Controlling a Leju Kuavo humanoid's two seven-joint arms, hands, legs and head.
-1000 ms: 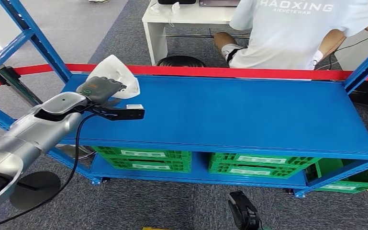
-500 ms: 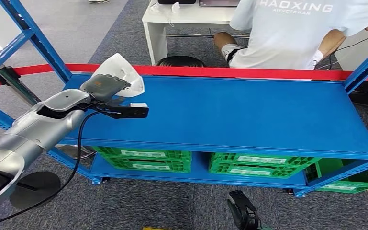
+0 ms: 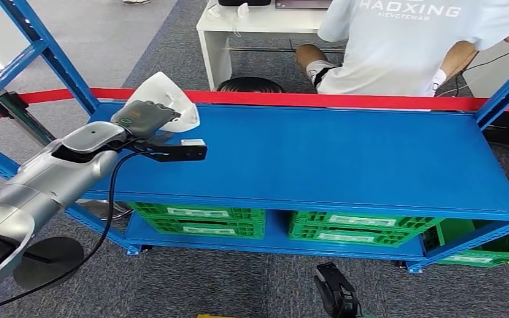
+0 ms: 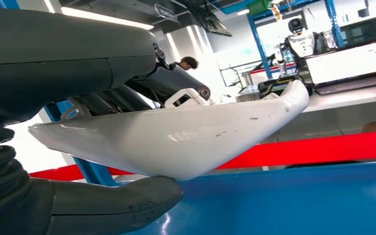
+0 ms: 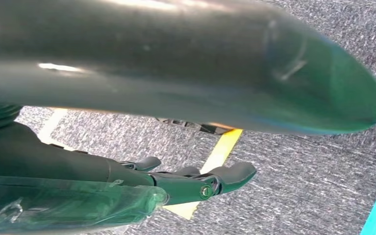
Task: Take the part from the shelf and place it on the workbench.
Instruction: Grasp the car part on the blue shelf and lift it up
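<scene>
The white curved shell part (image 3: pixel 172 99) hangs just above the far left corner of the blue shelf surface (image 3: pixel 344 152), held by my left hand (image 3: pixel 142 118). In the left wrist view the part (image 4: pixel 186 137) lies between the thick grey thumb (image 4: pixel 102 205) and the darker fingers (image 4: pixel 176 83), a little above the blue surface (image 4: pixel 298 196). My right hand (image 3: pixel 334 291) hangs low in front of the shelf. In the right wrist view this right hand (image 5: pixel 190 183) holds nothing, fingers apart over grey carpet.
Green crates (image 3: pixel 202 220) sit on the lower level under the blue surface. A red band (image 3: pixel 318 99) runs along the far edge, with blue uprights (image 3: pixel 46 50) at the corners. Behind it a person in a white shirt (image 3: pixel 410 46) sits at a white desk (image 3: pixel 238 26).
My left hand has carried the white part a little to the right and slightly higher over the blue surface. The right hand has stayed in place.
</scene>
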